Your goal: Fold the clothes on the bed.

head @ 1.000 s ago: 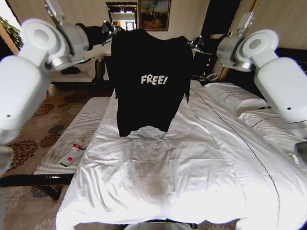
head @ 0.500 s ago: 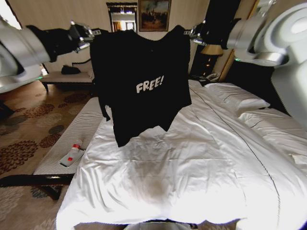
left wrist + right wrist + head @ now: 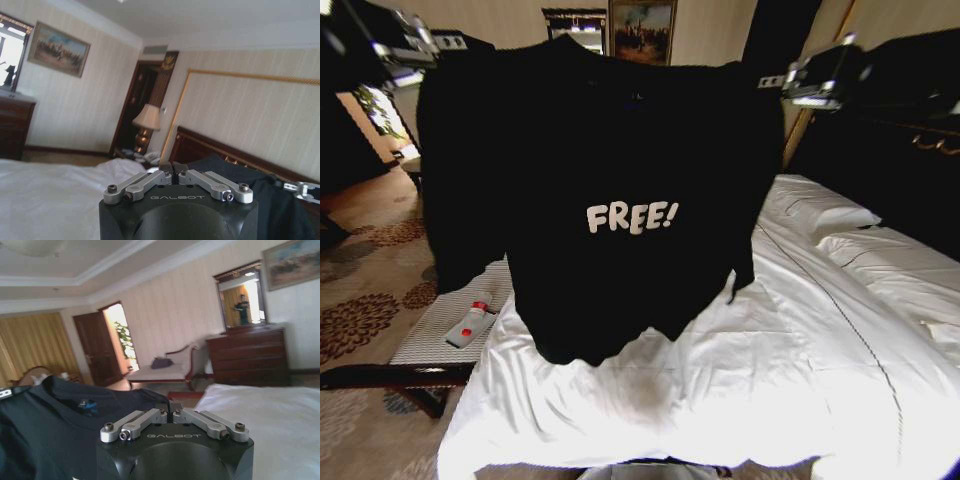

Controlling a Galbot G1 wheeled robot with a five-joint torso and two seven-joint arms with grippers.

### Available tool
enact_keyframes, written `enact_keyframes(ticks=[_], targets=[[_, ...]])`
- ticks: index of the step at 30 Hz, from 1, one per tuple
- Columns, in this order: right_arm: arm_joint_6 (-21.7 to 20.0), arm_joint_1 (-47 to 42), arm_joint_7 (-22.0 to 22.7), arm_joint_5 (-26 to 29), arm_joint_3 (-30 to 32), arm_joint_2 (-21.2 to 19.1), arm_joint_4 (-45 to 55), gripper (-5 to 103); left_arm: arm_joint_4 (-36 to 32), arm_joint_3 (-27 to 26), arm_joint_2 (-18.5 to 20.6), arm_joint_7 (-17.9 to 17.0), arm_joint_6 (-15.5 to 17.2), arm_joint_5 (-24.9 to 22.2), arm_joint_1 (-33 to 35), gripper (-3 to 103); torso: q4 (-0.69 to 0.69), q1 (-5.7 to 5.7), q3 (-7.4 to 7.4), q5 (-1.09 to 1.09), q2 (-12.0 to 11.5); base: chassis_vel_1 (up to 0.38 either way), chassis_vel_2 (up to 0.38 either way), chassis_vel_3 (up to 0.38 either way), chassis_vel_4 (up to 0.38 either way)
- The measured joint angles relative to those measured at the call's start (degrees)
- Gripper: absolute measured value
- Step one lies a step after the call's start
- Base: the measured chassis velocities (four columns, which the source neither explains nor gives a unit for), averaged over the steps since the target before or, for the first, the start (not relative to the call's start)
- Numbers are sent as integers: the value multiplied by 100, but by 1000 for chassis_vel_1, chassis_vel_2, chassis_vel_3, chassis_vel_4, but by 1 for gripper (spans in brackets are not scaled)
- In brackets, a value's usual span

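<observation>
The black T-shirt (image 3: pixel 610 200) is hanging spread wide in the air above the foot of the white-sheeted bed (image 3: pixel 800 340), its front facing the head camera (the white lettering reads "FREE!"). The left gripper (image 3: pixel 412 45) is pinching one shoulder of it up high, fingers closed on the fabric, and the right gripper (image 3: pixel 812 80) is clamping the other shoulder likewise. A small white bottle (image 3: pixel 470 322) is lying on the striped bench (image 3: pixel 445 335) beside the bed.
</observation>
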Motion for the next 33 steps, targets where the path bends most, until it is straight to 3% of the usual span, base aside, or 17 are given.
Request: enact_keyframes(ticks=[3,6,9,10,12,13,14,17,18,23,25,28,32,33], targets=[[0,-585,-45,-76,262,-193,90,0,-11,22,-152,-73,0,165,310,1,-7,-1,0,0,0,0,0,0,0],[3,-900,-33,-266,293,-72,105,0,-47,-102,-407,-94,-20,527,793,1,-7,0,0,-3,1,0,0,0,0],[8,-1637,107,-1052,171,653,18,0,-84,245,-1106,-144,-18,1559,1461,1,3,3,4,-8,-3,0,0,0,0],[8,-1637,107,-1052,171,653,18,0,-84,245,-1106,-144,-18,1559,1461,1,3,3,4,-8,-3,0,0,0,0],[10,-2048,99,-1517,85,1083,-173,0,-17,618,-1507,-176,-9,2062,1535,1,4,5,5,-6,-4,0,0,0,0],[11,-2373,-4,-1951,11,1425,-413,0,101,1040,-1833,-212,1,2444,1482,1,5,5,5,-4,-5,0,0,0,0],[11,-2373,-4,-1951,11,1425,-413,0,101,1040,-1833,-212,1,2444,1482,1,5,5,5,-4,-5,0,0,0,0],[13,-2890,-328,-2660,-102,1900,-976,0,448,1982,-2493,-276,23,3180,1264,1,-2,5,5,-3,-5,0,0,0,0],[13,-2890,-328,-2660,-102,1900,-976,0,448,1982,-2493,-276,23,3180,1264,1,-2,5,5,-3,-5,0,0,0,0],[29,-3466,-1090,-3914,-340,2550,-1956,0,1427,3271,-3697,-309,31,4281,667,1,-4,3,4,-3,-4,0,0,0,0],[49,-3486,-1174,-4026,-374,2624,-2078,0,1551,3372,-3821,-311,32,4365,608,1,-2,3,4,-3,-4,0,0,0,0],[269,-3497,-1659,-4629,-601,3094,-2814,0,2297,3902,-4466,-295,32,4827,357,1,-1,4,4,-2,-4,0,0,0,0],[431,-3450,-1928,-4996,-731,3366,-3260,0,2714,4149,-4794,-243,32,5061,255,1,-1,4,4,-3,-3,0,0,0,0],[563,-3383,-2137,-5331,-849,3583,-3648,0,3095,4289,-5087,-187,30,5245,192,1,1,3,3,-2,-3,0,0,0,0]])
